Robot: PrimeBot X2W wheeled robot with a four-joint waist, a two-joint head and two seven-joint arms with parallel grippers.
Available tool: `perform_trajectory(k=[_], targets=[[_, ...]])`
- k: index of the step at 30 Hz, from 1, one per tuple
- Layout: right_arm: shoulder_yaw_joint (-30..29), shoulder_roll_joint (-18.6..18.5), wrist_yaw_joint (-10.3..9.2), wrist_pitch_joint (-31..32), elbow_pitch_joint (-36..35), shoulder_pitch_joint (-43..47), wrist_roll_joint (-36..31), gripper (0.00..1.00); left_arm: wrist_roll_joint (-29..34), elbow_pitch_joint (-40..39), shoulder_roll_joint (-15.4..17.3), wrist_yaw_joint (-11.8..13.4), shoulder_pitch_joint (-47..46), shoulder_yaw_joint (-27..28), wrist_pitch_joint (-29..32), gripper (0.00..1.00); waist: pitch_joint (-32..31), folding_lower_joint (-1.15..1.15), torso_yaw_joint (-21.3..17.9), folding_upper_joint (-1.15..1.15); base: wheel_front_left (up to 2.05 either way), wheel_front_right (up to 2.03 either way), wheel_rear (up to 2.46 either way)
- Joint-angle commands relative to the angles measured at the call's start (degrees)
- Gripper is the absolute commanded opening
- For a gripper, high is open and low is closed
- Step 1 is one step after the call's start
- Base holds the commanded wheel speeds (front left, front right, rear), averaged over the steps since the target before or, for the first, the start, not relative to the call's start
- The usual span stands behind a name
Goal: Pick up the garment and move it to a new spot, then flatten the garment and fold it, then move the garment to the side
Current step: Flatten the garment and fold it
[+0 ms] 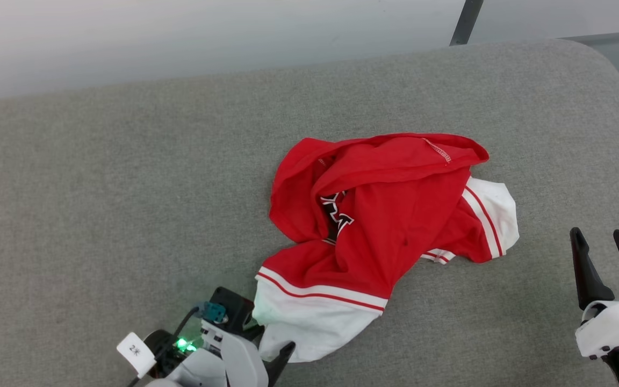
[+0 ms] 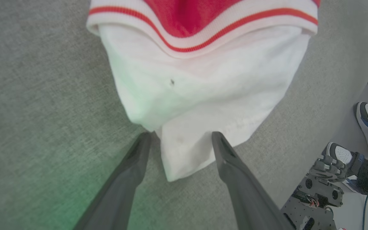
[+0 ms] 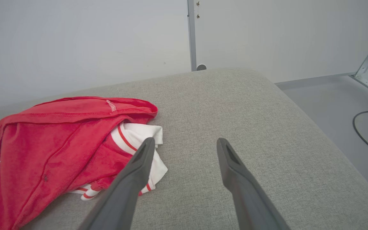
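Note:
The garment [image 1: 384,215], a red T-shirt with white sleeves, lies crumpled in the middle of the grey padded surface [image 1: 127,188]. One white sleeve [image 2: 203,86] with red stripes points toward my left gripper [image 2: 180,135]. That gripper is open, and the sleeve's lower corner lies between its two fingers, which are not closed on it. In the head view the left gripper [image 1: 269,344] sits at the bottom, partly under its own wrist. My right gripper [image 1: 597,234] stands open at the lower right, clear of the cloth. Its left finger [image 3: 139,166] overlaps the other white sleeve [image 3: 145,134] in the right wrist view.
The padded surface rounds off at its right edge [image 3: 315,127], with grey floor and a black cable [image 3: 363,127] beyond. A metal post [image 3: 191,32] stands against the wall behind. A person's shoes [image 2: 367,118] and my base [image 2: 321,188] are on the floor beside the near edge.

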Motion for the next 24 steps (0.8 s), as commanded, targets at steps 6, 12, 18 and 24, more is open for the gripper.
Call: perform_trajectory(k=[6, 12, 18, 24], targets=[[0.3, 0.3, -0.01, -0.3, 0.3, -1.3, 0.6, 1.00, -1.0, 4.1, -1.2, -0.8, -1.0, -0.3, -0.8, 0.00, 0.6, 0.00, -0.2, 0.00, 0.00, 0.00, 0.00], [0.0, 0.3, -0.01, -0.5, 0.4, -1.4, 1.0, 1.00, -1.4, 5.3, -1.0, -0.7, -1.9, 0.3, -1.7, 0.00, 0.9, 0.00, 0.1, 0.00, 0.00, 0.00, 0.00], [-0.2, 0.2, -0.01, -0.4, 0.5, -1.2, 1.1, 1.00, -0.5, 2.8, 0.8, 0.1, -2.4, 0.6, -0.6, 0.00, 0.8, 0.00, 0.6, 0.00, 0.00, 0.00, 0.00], [-0.3, 0.4, -0.01, -0.3, 0.5, -0.6, 0.9, 1.00, -0.2, -3.4, 3.6, 1.6, -2.6, 1.8, 1.7, 0.00, 0.1, 0.00, 1.4, 0.00, 0.00, 0.00, 0.00]])
